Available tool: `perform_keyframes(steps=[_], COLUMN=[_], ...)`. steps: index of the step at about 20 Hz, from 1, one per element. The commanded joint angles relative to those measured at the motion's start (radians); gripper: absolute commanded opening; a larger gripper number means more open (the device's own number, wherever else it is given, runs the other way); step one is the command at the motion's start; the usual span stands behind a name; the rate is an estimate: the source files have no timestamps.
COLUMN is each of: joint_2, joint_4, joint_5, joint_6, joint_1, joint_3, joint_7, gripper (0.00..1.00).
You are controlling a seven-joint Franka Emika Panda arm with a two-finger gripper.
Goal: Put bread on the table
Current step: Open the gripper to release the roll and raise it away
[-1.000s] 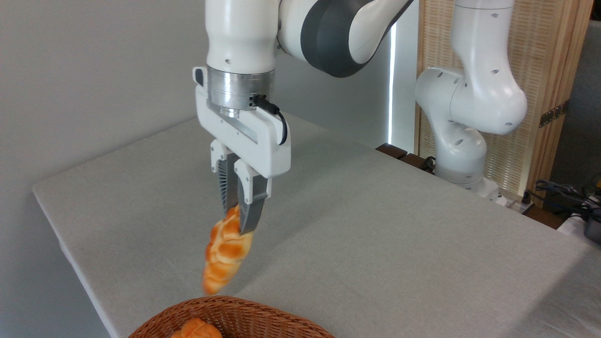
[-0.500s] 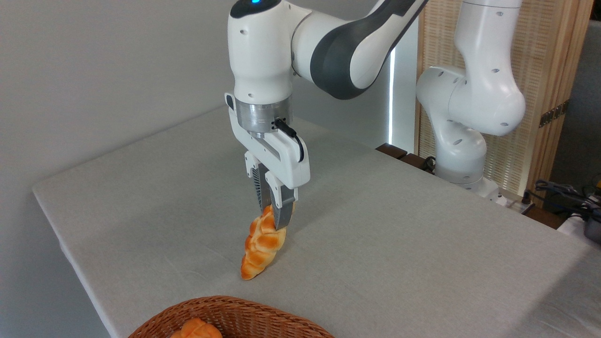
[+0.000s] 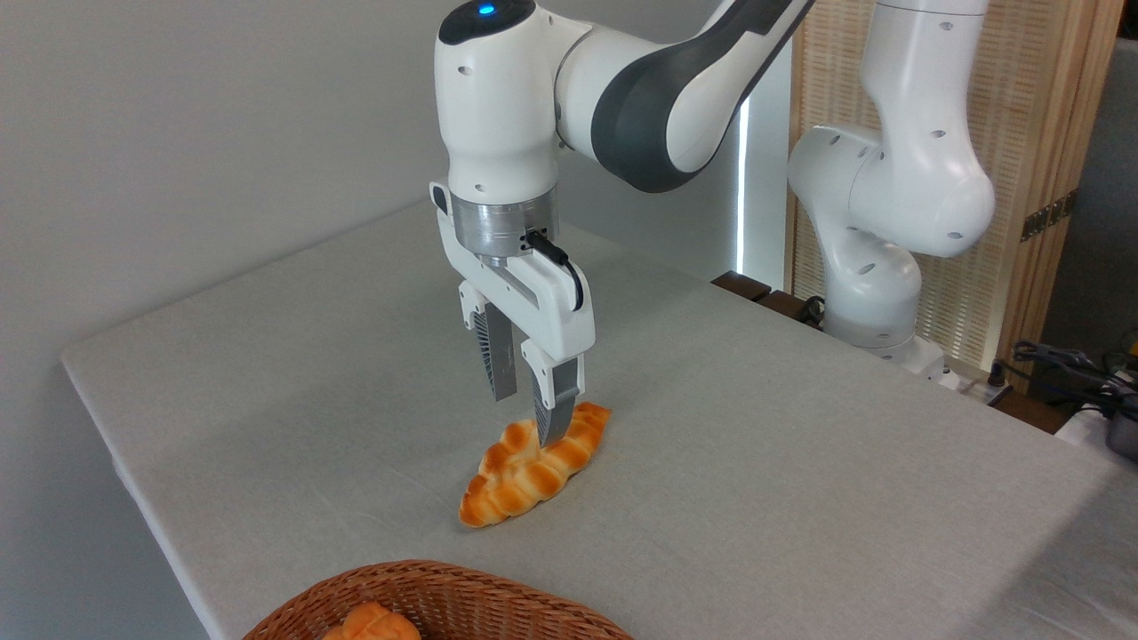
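Lying flat now on pale grey matte counter [image 3: 756, 462], centre frame: glossy golden braided loaf [image 3: 532, 465], dangling half-second ago. White two-finger pincer [image 3: 524, 416] spread apart just above, grip released. Placement likely done; retreat remaining.

Even, soft daylight; a bright vertical strip glows behind the table [image 3: 756, 462], whose matte top shows faint shadows. Focus stays sharp, without blur.
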Motion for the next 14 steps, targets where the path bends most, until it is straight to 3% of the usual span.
perform_keyframes(steps=[1,4,7,11,14], joint_2=[-0.013,0.007,0.021,0.028,0.042], joint_4=[0.02,0.136,0.271,0.371,0.379], joint_5=[-0.006,-0.015,-0.015,0.001,0.003], joint_6=[-0.037,-0.052,-0.145,-0.297,-0.368], joint_1=[-0.01,-0.001,-0.003,-0.009,-0.007], joint_3=[0.015,0.025,0.035,0.024,0.03], joint_7=[-0.046,-0.069,-0.132,-0.169,-0.169], gripper=[1.0,1.0,1.0,1.0,1.0])
